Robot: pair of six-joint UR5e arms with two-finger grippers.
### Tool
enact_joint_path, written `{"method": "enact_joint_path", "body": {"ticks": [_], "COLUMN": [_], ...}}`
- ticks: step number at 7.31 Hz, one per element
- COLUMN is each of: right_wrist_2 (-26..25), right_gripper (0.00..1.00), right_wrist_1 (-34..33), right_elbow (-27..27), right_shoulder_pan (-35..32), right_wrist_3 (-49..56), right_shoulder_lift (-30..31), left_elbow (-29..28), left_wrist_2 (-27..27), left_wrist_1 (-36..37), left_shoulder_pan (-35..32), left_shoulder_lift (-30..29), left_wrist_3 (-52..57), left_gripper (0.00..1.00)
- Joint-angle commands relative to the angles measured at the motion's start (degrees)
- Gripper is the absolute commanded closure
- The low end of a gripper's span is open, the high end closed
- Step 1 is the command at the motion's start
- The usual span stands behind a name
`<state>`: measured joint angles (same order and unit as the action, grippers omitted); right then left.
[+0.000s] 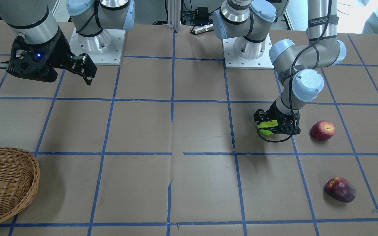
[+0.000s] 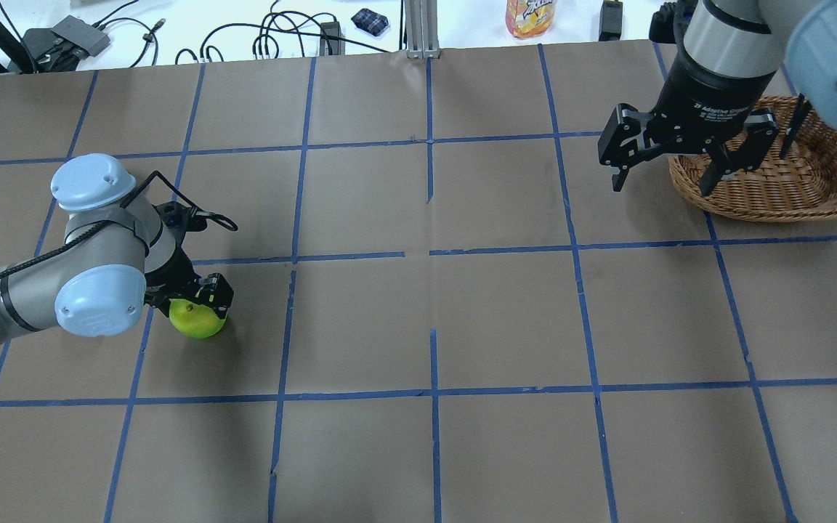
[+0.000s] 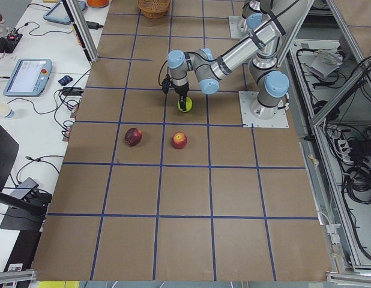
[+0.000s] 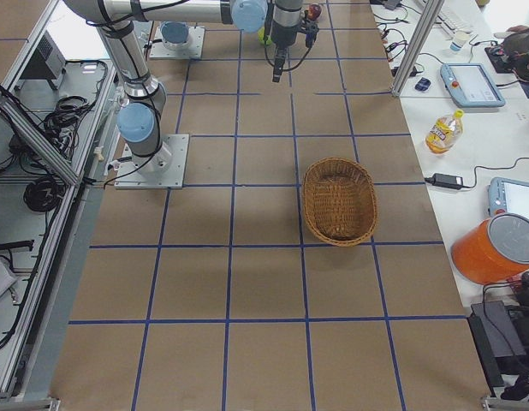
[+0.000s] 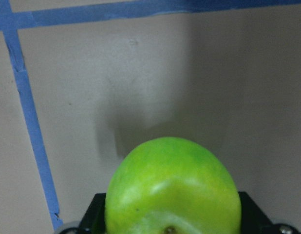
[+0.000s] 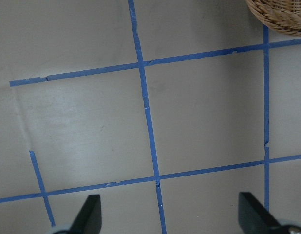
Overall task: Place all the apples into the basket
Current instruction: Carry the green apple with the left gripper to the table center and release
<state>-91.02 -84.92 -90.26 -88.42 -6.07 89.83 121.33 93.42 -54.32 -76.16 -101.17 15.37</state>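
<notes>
The green apple (image 1: 265,128) is clamped in the left gripper (image 1: 269,126), low over the surface (image 1: 189,131); whether it is touching the surface cannot be told; the red apple (image 1: 322,130) is seen lying near it on the surface, on the side away from the basket; the maroon apple (image 1: 340,189) is lying apart from both, closer to the operators' side; the basket (image 2: 774,207) is set well apart at the other end of the surface; the right gripper (image 2: 662,178) is held above the surface just beside the basket, its fingers (image 6: 89,214) spread wide apart
</notes>
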Motion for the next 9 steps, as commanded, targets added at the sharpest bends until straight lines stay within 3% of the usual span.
{"method": "enact_joint_path", "body": {"ticks": [1, 6, 7, 9], "right_wrist_2": [-0.04, -2.68, -2.59, -2.41], "right_gripper": [0.0, 0.0, 0.0, 0.0], "right_wrist_1": [0.1, 0.1, -0.07, -0.16], "right_elbow": [0.0, -1.06, -1.23, -1.32], "right_shoulder_pan": [0.0, 0.0, 0.0, 0.0], "right_wrist_3": [0.0, 0.09, 0.18, 0.18], "right_shoulder_lift": [0.0, 0.35, 0.26, 0.18], "left_elbow": [-6.68, -25.31, -29.09, -30.54], "left_wrist_2": [-4.12, -7.02, -7.02, -6.85], "left_wrist_1": [-1.56, -1.93, -1.75, -2.37], "left_shoulder_pan": [-6.59, -30.33, -33.84, -35.9], "left_shoulder_lift": [-1.13, -16.3, -19.3, -20.21], "left_wrist_3": [-12.65, -55.11, -61.01, -61.69], "left_gripper": [0.42, 0.43, 0.43, 0.41]}}
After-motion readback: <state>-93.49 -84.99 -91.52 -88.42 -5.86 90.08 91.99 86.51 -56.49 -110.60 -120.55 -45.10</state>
